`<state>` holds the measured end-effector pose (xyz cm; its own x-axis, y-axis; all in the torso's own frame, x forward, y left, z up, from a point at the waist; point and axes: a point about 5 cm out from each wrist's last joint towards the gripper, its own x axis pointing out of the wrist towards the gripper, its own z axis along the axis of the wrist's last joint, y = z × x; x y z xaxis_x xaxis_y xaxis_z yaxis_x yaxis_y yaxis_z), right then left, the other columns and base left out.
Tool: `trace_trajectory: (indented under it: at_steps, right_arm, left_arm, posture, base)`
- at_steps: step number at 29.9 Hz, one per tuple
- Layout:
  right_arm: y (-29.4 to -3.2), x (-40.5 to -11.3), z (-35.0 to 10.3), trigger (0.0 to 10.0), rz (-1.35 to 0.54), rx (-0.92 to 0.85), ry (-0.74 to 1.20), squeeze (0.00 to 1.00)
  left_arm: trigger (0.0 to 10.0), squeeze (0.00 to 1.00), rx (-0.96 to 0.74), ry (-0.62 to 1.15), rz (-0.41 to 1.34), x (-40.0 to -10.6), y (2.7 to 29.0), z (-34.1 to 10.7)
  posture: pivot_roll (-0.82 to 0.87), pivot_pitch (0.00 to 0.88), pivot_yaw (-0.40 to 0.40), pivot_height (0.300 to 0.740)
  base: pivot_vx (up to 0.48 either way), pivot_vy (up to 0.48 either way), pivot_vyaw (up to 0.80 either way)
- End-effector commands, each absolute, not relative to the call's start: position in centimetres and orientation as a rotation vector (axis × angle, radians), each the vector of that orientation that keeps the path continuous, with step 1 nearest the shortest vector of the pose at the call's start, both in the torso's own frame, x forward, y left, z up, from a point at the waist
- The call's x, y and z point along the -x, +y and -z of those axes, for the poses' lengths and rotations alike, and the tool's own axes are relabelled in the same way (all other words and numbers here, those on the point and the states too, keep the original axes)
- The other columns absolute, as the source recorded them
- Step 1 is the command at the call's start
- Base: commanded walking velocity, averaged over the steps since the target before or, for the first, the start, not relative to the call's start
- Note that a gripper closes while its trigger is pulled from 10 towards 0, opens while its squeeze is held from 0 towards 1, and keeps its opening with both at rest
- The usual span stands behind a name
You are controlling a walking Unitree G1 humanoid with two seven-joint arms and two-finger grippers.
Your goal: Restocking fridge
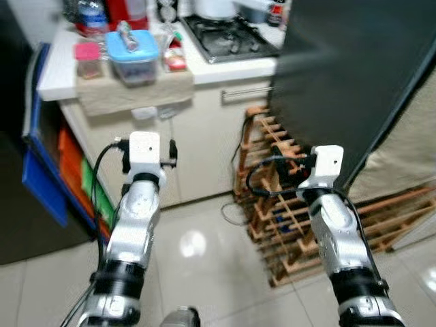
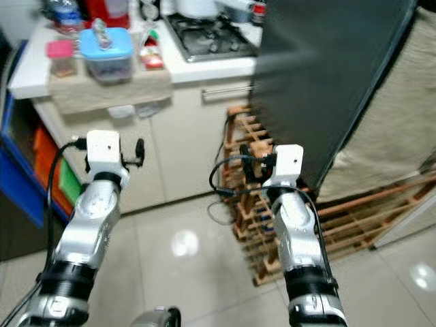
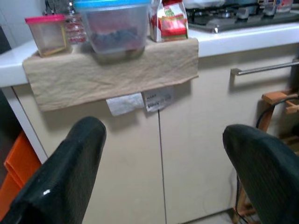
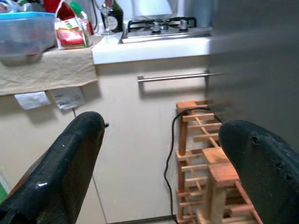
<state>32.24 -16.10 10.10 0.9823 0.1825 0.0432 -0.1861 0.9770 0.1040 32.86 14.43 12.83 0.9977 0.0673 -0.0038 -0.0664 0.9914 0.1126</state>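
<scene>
Both arms are raised in front of the robot, above a glossy pale tiled floor [image 1: 204, 252]. The left gripper [image 3: 161, 158] is spread wide and holds nothing; its two black fingers [image 3: 70, 172] are rounded, matte and finely textured. The right gripper [image 4: 161, 158] is likewise released and empty, its fingers [image 4: 65, 163] set well apart.

Ahead of and above the left gripper, a clear plastic container with a blue lid [image 1: 133, 56] stands on a beige cloth [image 3: 112, 70] that drapes over the edge of the white counter [image 1: 54, 78]. Contact between gripper and container: none; they are well apart. Just beside the container stands a small square clear jar with a pink lid [image 3: 46, 33]; on its other side stands a red and green printed packet [image 3: 168, 21]. Two paper labels [image 3: 140, 100] hang below the cloth on the flat cream cabinet doors [image 3: 196, 154].

Ahead of the right gripper, a metal bar handle [image 4: 173, 77] runs across a cream drawer front. Above it sits a gas hob [image 1: 228, 37] with dark grates. The dark, smooth fridge door [image 1: 347, 82] stands just beside the right gripper on its outer side. Below it, a slatted wooden rack [image 1: 286, 204] rests on the floor, with a black cable [image 4: 169, 154] trailing beside it.
</scene>
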Motion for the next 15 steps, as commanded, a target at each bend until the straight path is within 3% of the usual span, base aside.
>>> trace_trajectory:
  at_steps: [1,7,15]
  right_arm:
    - [-16.3,-32.3,-10.2,10.0,-0.176,-0.123,-0.041,0.00]
    - [-17.1,-32.4,-10.2,10.0,-0.127,-0.120,-0.038,0.00]
    - [-17.7,-32.6,-10.1,10.0,-0.101,-0.137,-0.026,0.00]
  left_arm:
    - [10.0,0.00,-0.126,0.027,-0.081,-33.0,14.7,-12.5]
    - [10.0,0.00,-0.091,0.176,-0.144,-32.0,16.9,-9.6]
    - [10.0,0.00,-0.088,0.221,-0.141,-31.4,16.6,-8.6]
  posture:
    - [-0.05,0.000,-0.013,0.735]
    - [-0.05,0.000,-0.010,0.735]
    - [-0.04,0.000,-0.028,0.740]
  base:
    - [0.000,0.000,0.52]
    - [0.000,0.000,0.51]
    - [0.000,0.000,0.49]
